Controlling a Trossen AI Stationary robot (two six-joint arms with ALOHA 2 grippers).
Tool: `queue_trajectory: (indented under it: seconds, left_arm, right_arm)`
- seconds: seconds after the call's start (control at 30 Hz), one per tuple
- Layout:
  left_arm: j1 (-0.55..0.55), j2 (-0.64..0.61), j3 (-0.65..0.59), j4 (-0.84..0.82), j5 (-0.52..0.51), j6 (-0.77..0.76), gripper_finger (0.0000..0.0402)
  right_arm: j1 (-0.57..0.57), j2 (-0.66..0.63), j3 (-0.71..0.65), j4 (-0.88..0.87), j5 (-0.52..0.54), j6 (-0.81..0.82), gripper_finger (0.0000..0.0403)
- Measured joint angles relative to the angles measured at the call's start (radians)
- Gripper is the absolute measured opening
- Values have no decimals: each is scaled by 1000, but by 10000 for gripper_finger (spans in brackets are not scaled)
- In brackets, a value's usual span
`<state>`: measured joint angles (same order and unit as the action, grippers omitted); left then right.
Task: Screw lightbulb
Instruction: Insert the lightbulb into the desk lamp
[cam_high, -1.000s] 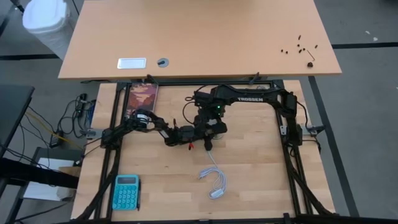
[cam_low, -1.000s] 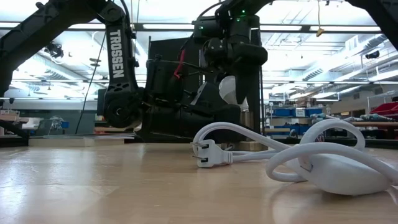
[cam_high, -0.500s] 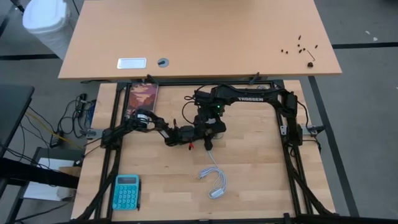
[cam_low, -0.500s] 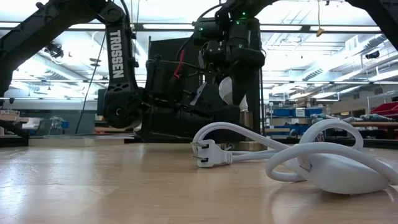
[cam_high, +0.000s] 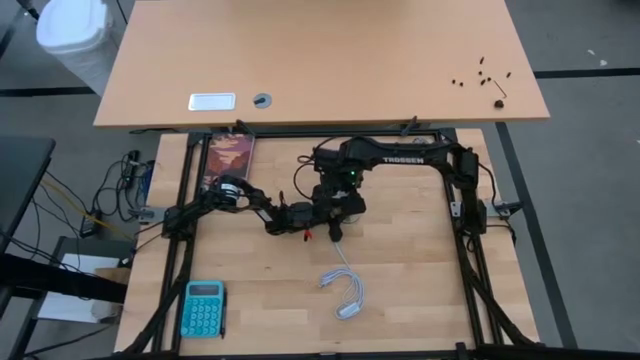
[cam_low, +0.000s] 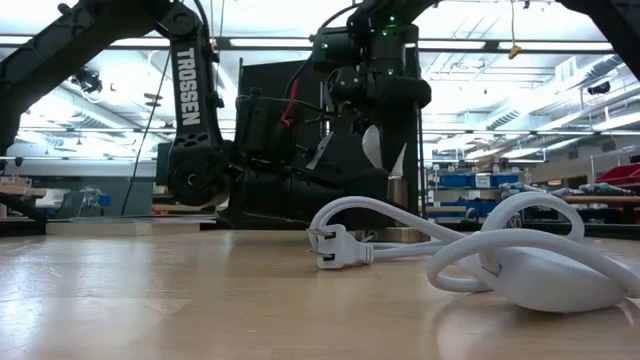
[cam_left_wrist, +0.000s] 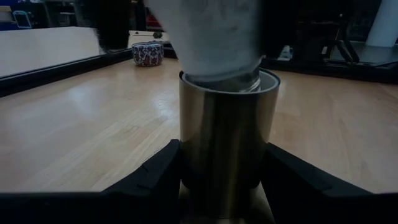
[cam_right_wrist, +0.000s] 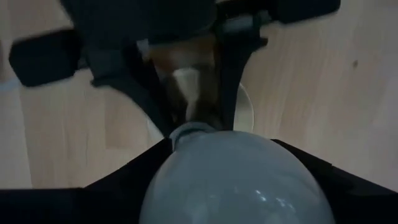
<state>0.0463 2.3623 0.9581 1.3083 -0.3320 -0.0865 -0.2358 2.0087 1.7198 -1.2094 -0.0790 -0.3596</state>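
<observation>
The white lightbulb (cam_right_wrist: 236, 180) stands upright with its neck (cam_left_wrist: 214, 43) down in the mouth of a brassy metal socket cylinder (cam_left_wrist: 227, 143). This is near the middle of the table (cam_high: 420, 260). My left gripper (cam_left_wrist: 227, 186) reaches in level from the table's left, shut on the socket. My right gripper (cam_right_wrist: 236, 186) points straight down from above, one finger on each side of the bulb's round body. In the low view a strip of the bulb (cam_low: 372, 148) shows between dark fingers, above the socket (cam_low: 394, 192). My left gripper pinches the socket's lower wall (cam_left_wrist: 186, 168) between its two fingers (cam_left_wrist: 155, 177), coming in level from the table's left. The socket stands upright in the hold. Its foot is hidden behind the fingers. My right gripper holds the bulb's round body by its two sides (cam_right_wrist: 161, 180) between its fingers (cam_right_wrist: 118, 186), from above, pointing down. The bulb stands upright, neck down in the socket.
A white cord with a plug (cam_low: 335, 245) and a white block (cam_low: 545, 275) lies on the table nearer the front edge (cam_high: 345, 292). A teal calculator (cam_high: 203, 308) lies at the front left. A book (cam_high: 230, 158) lies at the far left, and a small patterned bowl (cam_left_wrist: 148, 53) stands farther off.
My right gripper's fingers have closed in on the bulb; less of its white shows between them in the low view. Both arms have stayed in place, and the socket has not moved.
</observation>
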Motion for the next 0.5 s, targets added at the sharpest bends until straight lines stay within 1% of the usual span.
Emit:
queue_trajectory:
  seconds: [0.07,0.17,0.27,0.43,0.5]
  left_arm:
    - [0,0,0,0,-8,-12,198]
    - [0,0,0,0,-21,-22,198]
    - [1,0,-1,1,-24,-22,198]
    - [1,0,-1,1,-25,-25,198]
    - [1,0,-1,1,-25,-26,198]
  right_arm:
    - [7,0,17,-32,27,1,273]
    - [14,0,65,-40,44,-9,270]
    - [15,-3,85,-43,35,-49,256]
    - [15,-3,86,-64,16,-131,256]
    - [15,-3,86,-61,-3,-173,264]
